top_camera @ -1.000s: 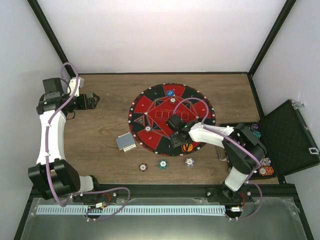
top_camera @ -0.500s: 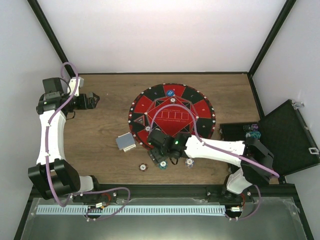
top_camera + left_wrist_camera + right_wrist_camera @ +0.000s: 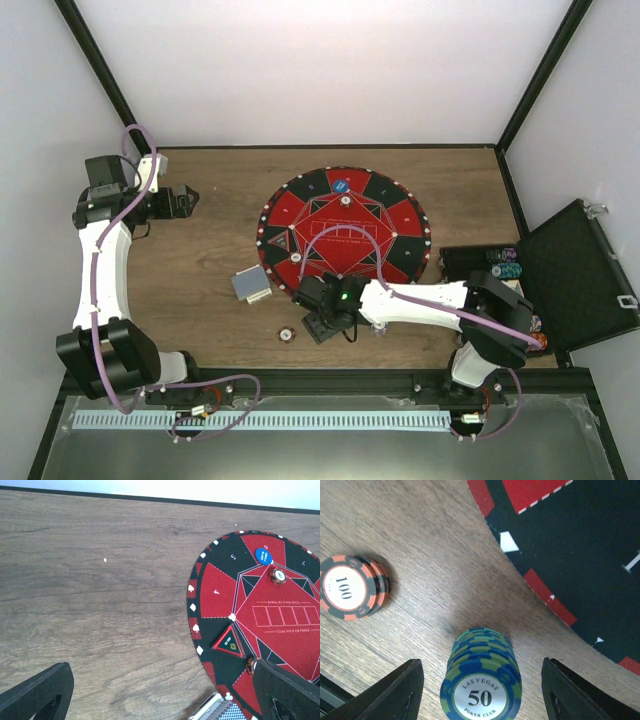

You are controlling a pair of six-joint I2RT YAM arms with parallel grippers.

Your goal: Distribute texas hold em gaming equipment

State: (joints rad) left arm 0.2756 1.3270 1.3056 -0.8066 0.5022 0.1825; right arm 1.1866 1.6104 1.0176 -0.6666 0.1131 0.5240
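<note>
**Right gripper.** The right gripper hangs over the near part of the worktop, just off the near rim of the round red-and-black mat. Its jaws are spread. The 50 stack stands between the two fingers with a gap on each side, so nothing is grasped.

**50 stack.** These are teal-and-blue striped chips piled flat on the wood. The stack's axis is vertical and slightly skewed, as the upper chips sit off-centre from the lower ones. The top face points up at the wrist camera. Its "50" reads upright in the right wrist view, with "LAS VEGAS" above and "POKER CLUB" below.

**100 stack.** The 100 stack is a shorter orange-and-black pile. It stands on the wood, apart from the 50 stack and on the side away from the mat. Its face is up, and its numeral is turned sideways in the right wrist view.

**Card deck.** The card deck lies flat, patterned back up, just beside the mat's left rim. Its edges are skewed to the worktop edges. Which side is the longer cannot be told.

**On the mat.** A blue disc lies flat on the far red segment. A striped chip sits just beside it.

**Left gripper.** The left gripper is released and empty. It hangs over bare wood, well apart from the mat.

**Case.** A black case lies open at the right, with more chips along its inner edge.
</note>
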